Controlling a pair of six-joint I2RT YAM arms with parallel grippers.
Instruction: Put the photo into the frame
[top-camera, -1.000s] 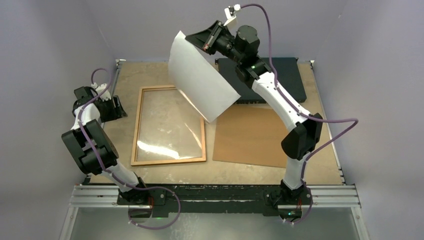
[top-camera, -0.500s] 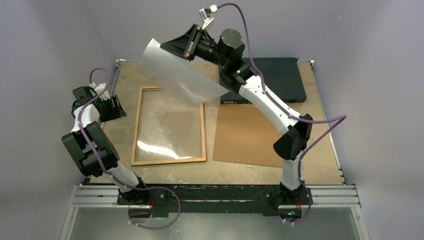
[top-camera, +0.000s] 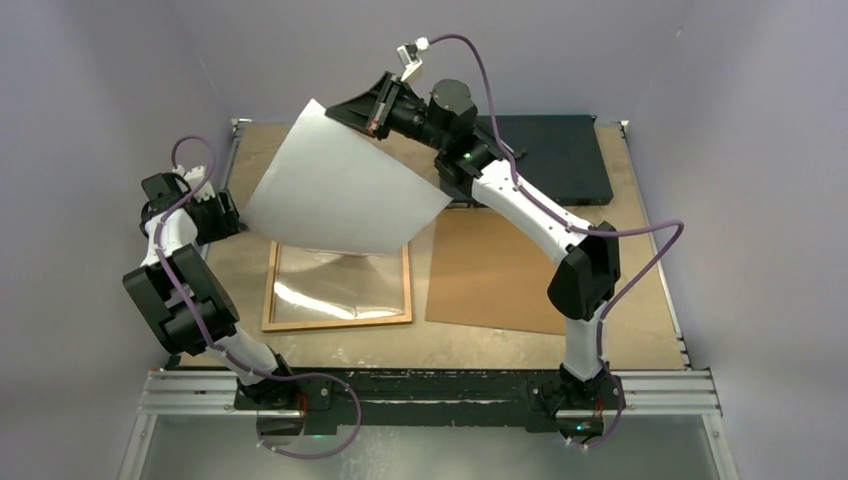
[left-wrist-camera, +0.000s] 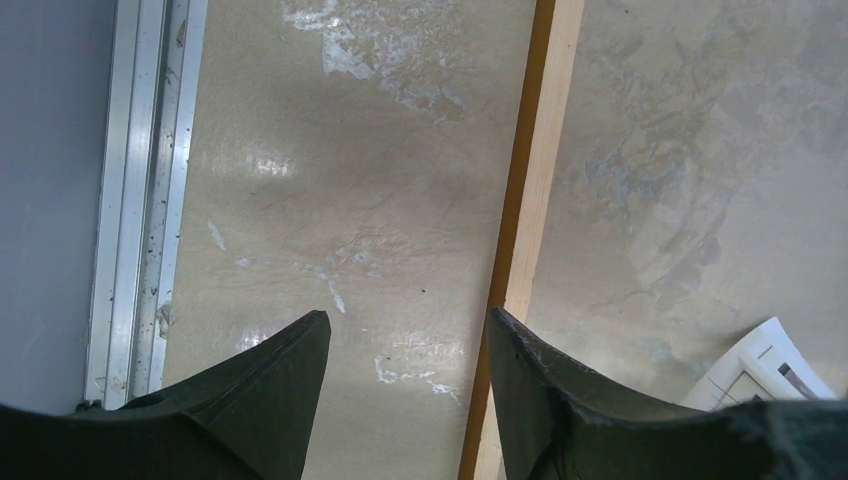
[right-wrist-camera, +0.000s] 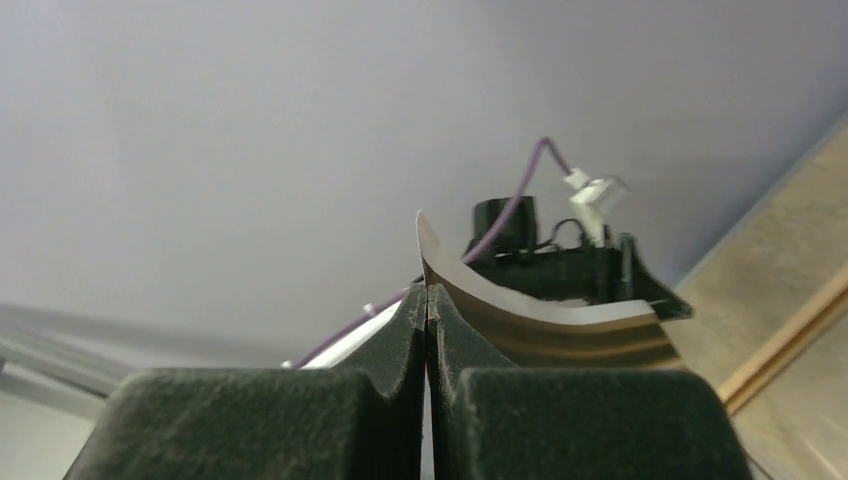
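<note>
Right gripper (top-camera: 352, 113) pinches photo (top-camera: 340, 190) by one edge at upper centre, left gripper (left-wrist-camera: 408, 325) spread and empty at left; the sagging sheet may land skewed across frame (top-camera: 340, 320) rails.

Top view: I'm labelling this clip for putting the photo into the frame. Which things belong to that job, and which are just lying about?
Job: photo, held by the shut right gripper; frame, lying flat.
Lying about: brown board beside the frame; black flat box at the back.
</note>
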